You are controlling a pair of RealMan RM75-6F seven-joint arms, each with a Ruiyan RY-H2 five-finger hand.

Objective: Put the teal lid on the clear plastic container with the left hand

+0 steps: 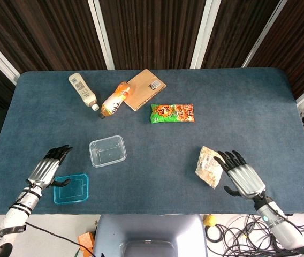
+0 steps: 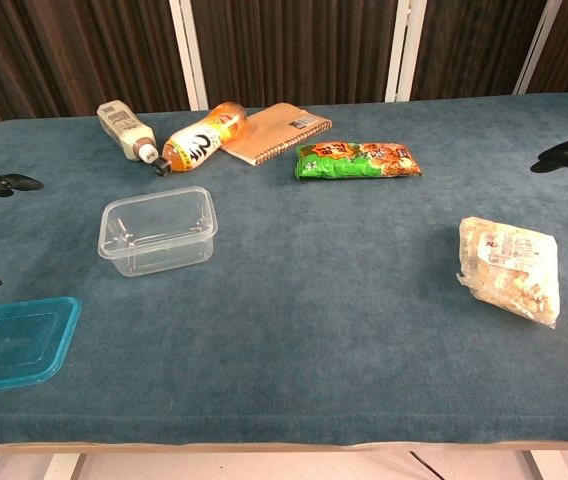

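Blue worktop [image 1: 237, 107] fills the scene. Clear container [image 1: 108, 150] sits open, left of centre, with the teal lid [image 1: 71, 188] nearer the front-left edge, apart from it. Left hand [image 1: 49, 167] hovers beside the lid, fingers spread, thumb over its edge. Right hand [image 1: 241, 174] hovers open too, next to a snack bag [image 1: 209, 166].

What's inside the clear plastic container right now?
Nothing: the clear rectangular plastic container sits open and empty, only blue tablecloth showing through it. The flat teal plastic lid lies apart, nearer the left hand.
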